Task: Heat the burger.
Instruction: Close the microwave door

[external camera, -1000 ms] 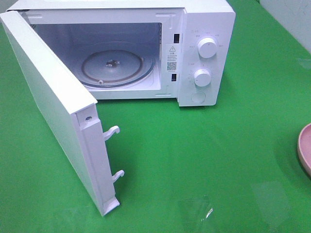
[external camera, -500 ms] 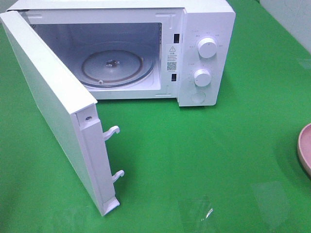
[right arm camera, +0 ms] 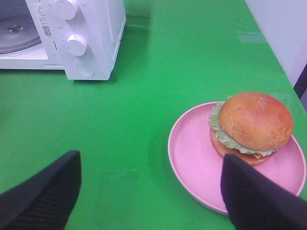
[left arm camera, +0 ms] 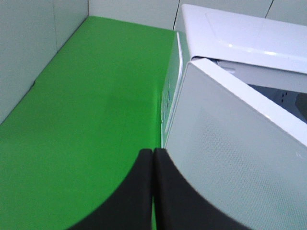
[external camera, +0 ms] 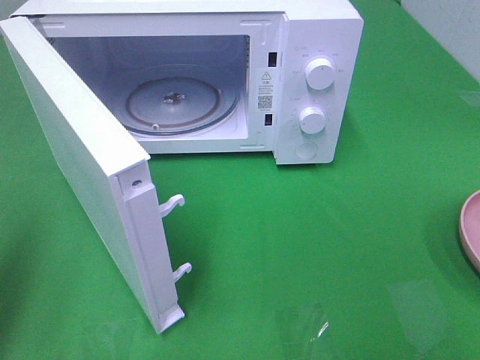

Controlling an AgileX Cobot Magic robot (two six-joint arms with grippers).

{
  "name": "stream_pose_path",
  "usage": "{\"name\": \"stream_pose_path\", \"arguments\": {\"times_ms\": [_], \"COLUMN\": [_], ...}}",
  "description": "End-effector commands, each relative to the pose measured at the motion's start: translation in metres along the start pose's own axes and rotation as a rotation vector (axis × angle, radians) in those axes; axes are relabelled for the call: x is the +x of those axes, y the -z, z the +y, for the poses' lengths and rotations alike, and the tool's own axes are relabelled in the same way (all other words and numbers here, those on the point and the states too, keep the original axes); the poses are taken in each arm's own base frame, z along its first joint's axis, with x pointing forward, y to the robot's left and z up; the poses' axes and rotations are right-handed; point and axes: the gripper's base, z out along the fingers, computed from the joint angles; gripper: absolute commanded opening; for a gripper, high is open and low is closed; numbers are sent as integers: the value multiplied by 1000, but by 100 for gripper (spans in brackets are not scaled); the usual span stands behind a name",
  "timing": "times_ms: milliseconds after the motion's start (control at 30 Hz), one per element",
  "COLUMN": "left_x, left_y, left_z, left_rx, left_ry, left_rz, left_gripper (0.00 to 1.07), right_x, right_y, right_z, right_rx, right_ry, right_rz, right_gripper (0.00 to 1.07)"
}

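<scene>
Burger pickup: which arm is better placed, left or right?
Right. Its wrist view shows the right gripper open, with the burger on the pink plate just ahead. The left gripper is shut, beside the open microwave door, with no burger in its view.

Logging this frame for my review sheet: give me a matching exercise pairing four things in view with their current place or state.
Things:
1. golden-brown bun burger
2. white microwave door
3. left pincer
4. right pincer

States:
A. fingers pressed together
B. swung wide open
C. sitting on the round pink plate
D. fingers spread apart, empty

Pairs: 1-C, 2-B, 3-A, 4-D
</scene>
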Motion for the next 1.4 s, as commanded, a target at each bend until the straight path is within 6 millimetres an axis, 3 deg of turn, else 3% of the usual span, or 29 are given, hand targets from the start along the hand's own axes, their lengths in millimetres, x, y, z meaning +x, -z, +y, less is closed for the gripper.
{"name": "stream_pose_path", "arguments": {"times_ms": [33,333,667,1400], "left_x": [3,30,61,79], "left_y": [-9,-40,-83,-138], "left_z": [1,-5,-16,-59], "left_rx": [9,135,292,480], "left_ry": [2,-152,-123,-168], "left_rz": [-94,-274,-148,0], "left_gripper": [0,0,0,0], "right_x": [1,1,1,1], "right_y": [4,4,4,4], "right_z": [0,0,0,0], "right_rx": [-1,-1,-1,-1], "right_ry": [1,1,1,1], "right_rz": [-34,-34,-34,-34], "right_gripper": [76,76,76,76]}}
